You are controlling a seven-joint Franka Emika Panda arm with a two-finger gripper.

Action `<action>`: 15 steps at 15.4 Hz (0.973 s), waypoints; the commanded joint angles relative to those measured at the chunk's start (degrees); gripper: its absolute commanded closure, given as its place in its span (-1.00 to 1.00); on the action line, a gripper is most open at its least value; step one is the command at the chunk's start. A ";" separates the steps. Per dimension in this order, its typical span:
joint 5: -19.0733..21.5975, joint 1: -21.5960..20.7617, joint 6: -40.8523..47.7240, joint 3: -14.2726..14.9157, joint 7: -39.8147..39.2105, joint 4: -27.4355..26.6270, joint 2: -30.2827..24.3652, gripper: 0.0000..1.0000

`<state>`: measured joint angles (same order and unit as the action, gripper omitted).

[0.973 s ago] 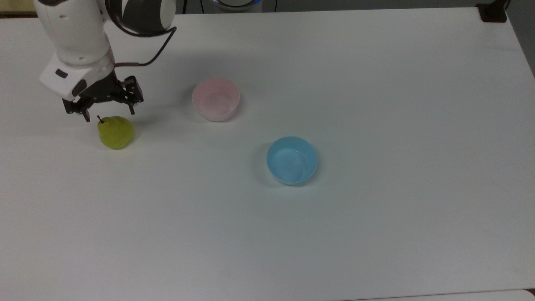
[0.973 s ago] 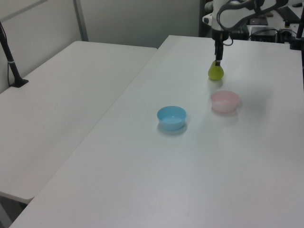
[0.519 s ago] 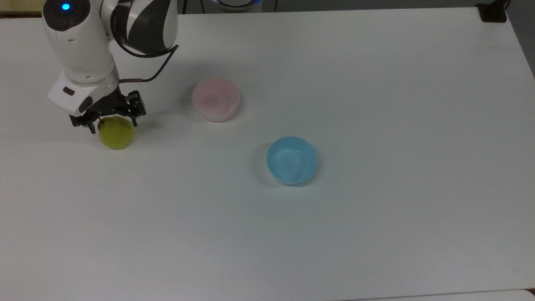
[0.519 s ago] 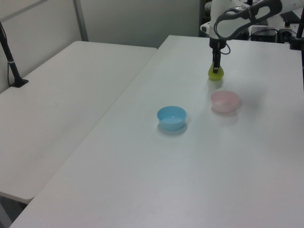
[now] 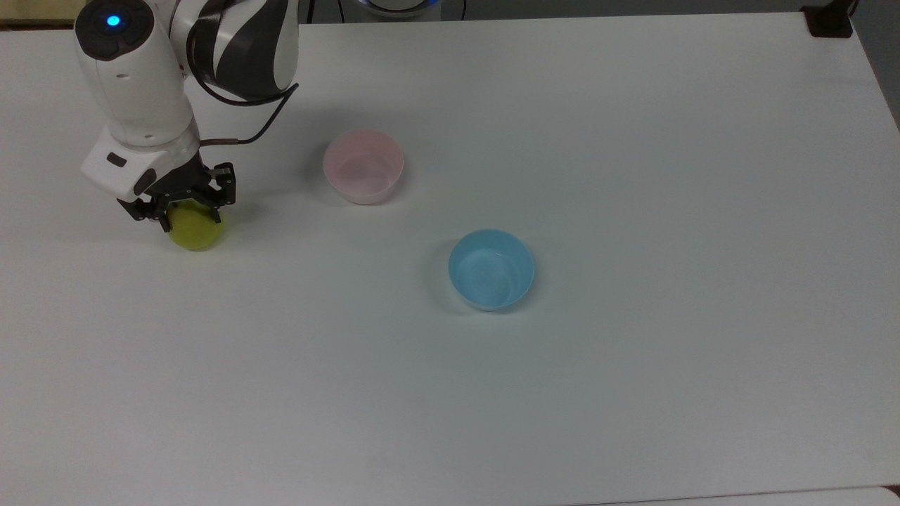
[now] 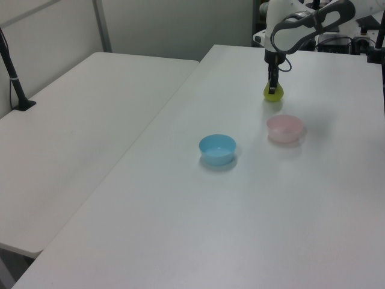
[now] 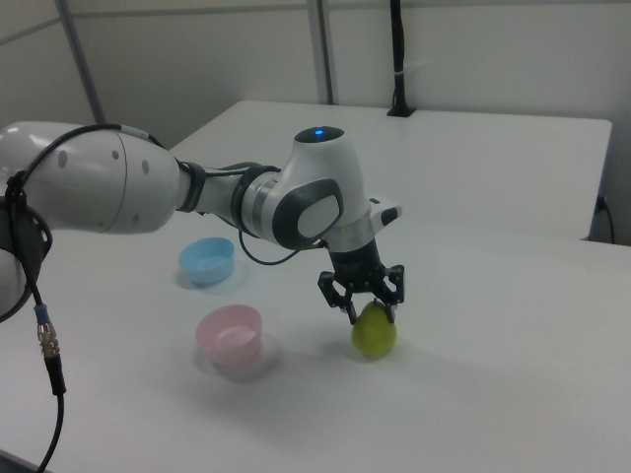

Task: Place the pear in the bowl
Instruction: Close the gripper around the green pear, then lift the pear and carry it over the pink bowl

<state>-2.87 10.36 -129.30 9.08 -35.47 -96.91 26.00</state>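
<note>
On table (image 5: 633, 393), top view's left: gripper (image 5: 188, 211) straddles pear (image 5: 195, 230), fingers low, seemingly gripping its top (stem hidden); your lift goes to pink bowl (image 5: 363, 167).

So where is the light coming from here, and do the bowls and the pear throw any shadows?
Top view: soft shadows lie to the top view's left of the pink bowl and blue bowl, so light seems to come from the right; the table shows no harsh glare. Right view: a faint shadow sits under the pear and claw. Left view: pale shadows hug both bowls.
</note>
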 commanded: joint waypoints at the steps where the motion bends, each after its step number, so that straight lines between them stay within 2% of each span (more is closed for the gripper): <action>1: 0.94 -0.25 5.00 0.41 -1.09 -0.74 -4.27 1.00; 6: 1.12 -2.00 15.11 -0.99 4.43 1.80 -10.17 1.00; 10: 1.12 -6.04 23.36 -1.87 14.35 2.33 -16.40 1.00; 13: 1.12 -6.84 27.16 -5.73 22.70 2.60 -19.39 1.00; 15: 1.20 -6.84 29.53 -7.58 25.18 2.51 -21.24 1.00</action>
<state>-2.49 3.88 -103.11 3.68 -15.04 -93.31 8.42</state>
